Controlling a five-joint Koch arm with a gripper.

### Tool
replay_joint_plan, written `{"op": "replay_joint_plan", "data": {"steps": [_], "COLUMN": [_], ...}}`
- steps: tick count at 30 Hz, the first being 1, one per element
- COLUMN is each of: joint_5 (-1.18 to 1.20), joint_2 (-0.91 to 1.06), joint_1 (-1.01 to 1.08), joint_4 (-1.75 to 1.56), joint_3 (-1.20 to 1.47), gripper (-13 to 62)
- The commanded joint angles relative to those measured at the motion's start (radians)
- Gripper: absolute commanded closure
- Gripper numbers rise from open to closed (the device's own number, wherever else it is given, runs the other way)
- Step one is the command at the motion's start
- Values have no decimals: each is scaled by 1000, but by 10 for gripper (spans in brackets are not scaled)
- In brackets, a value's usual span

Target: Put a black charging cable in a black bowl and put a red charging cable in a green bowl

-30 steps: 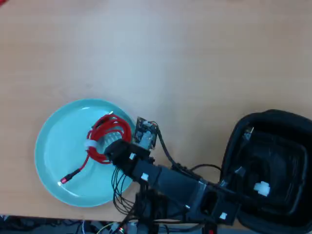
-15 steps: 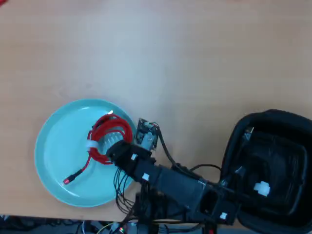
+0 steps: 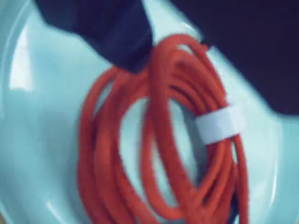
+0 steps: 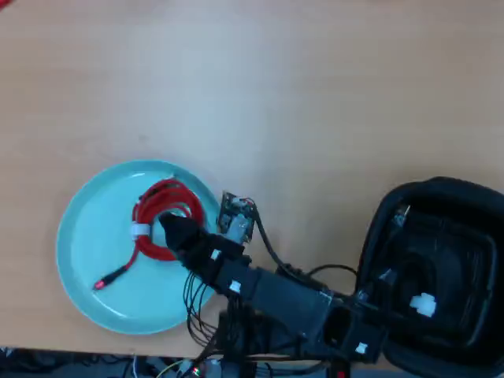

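Observation:
The red charging cable [image 4: 160,206] lies coiled in the pale green bowl [image 4: 90,244], which sits at the lower left of the overhead view. Its white tie [image 4: 140,230] is on the coil's left and one plug [image 4: 101,283] trails toward the near rim. My gripper [image 4: 170,227] reaches into the coil from the lower right. In the wrist view the red charging cable [image 3: 159,140] fills the frame over the green bowl [image 3: 42,130]. The top strands pass between the two dark jaws of my gripper [image 3: 184,58], and both jaws touch them. The black charging cable [image 4: 441,260] lies in the black bowl [image 4: 378,228] at the right.
The arm's body and loose black wires [image 4: 276,299] run along the near table edge between the two bowls. A small circuit board [image 4: 236,215] rides on the wrist beside the green bowl's rim. Bare wooden tabletop [image 4: 299,94] stretches across the far half.
The gripper has moved a little up and left over the green bowl. The red coil shifted left with it and now lies flatter and rounder in the dish.

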Motion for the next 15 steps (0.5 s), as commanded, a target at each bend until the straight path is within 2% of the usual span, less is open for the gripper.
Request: {"op": "replay_joint_plan", "data": {"steps": [1,2,9,15], "joint_5": [14,17,63,52], "joint_2": [103,103,110,109], "joint_1": [-40,-40,-8,324], "joint_4": [-35,-23,69,393], "joint_3": [-126,-124,-129,-244], "gripper": [-79,-102,-96,-93]}}
